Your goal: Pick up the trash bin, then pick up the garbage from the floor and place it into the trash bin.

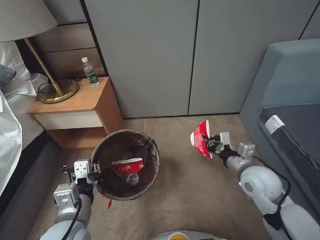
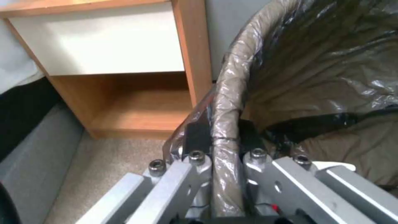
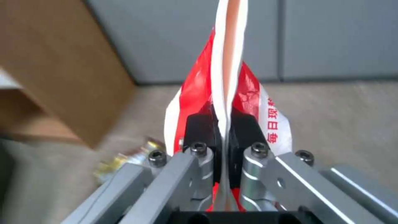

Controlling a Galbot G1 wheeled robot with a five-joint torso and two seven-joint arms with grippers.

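The trash bin point(image 1: 125, 164), round and lined with a glossy dark bag folded over its rim, sits at about eleven o'clock from the robot, mouth tilted toward the head camera, a red-and-white cup point(image 1: 128, 166) inside; the left gripper point(image 2: 219, 137) has its fingers clamped on the rim. At one o'clock, the right gripper point(image 3: 223, 124) pinches a flattened red-and-white paper cup point(image 1: 201, 138) tight above the carpet point(image 1: 194, 194); its long axis runs away from the fingers.

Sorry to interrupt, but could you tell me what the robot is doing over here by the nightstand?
It is clearing litter into a bin. The left tool is clamped on the rim of the lined trash bin, which already holds a red-and-white cup. The right tool pinches a second crushed red-and-white cup above the carpet, to the right of the bin and not yet over it.
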